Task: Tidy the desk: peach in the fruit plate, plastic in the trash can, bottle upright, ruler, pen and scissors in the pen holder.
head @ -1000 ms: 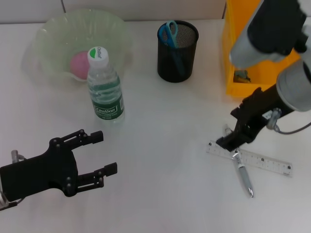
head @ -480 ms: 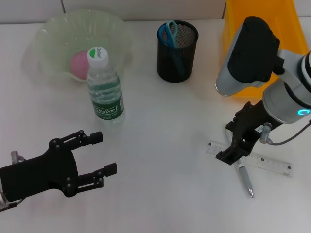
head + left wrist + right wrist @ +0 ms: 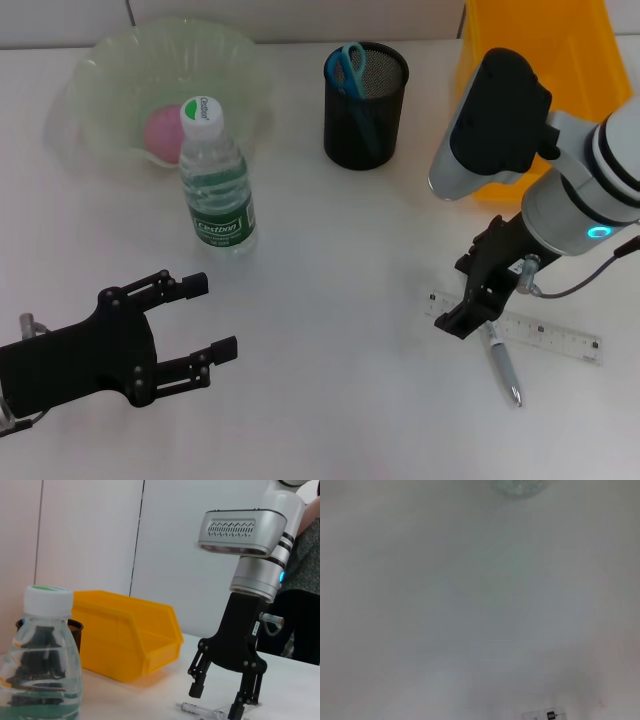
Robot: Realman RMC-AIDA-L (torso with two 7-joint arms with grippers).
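Ruler/pen step: right gripper [image 3: 470, 300], jaws apart, hangs over ruler [image 3: 540, 335] end beside pen [image 3: 503, 366]; next: descend, close; left gripper [image 3: 195, 318] open, idle.

The right arm is grey-white with black rings, a cyan light, a thin cable; both end effectors, left [image 3: 205, 317] and right [image 3: 463, 296], are black.

The right gripper [image 3: 470, 300] is held low at frame right, jaws parted; the left gripper [image 3: 205, 318] is parked lower left, jaws spread.
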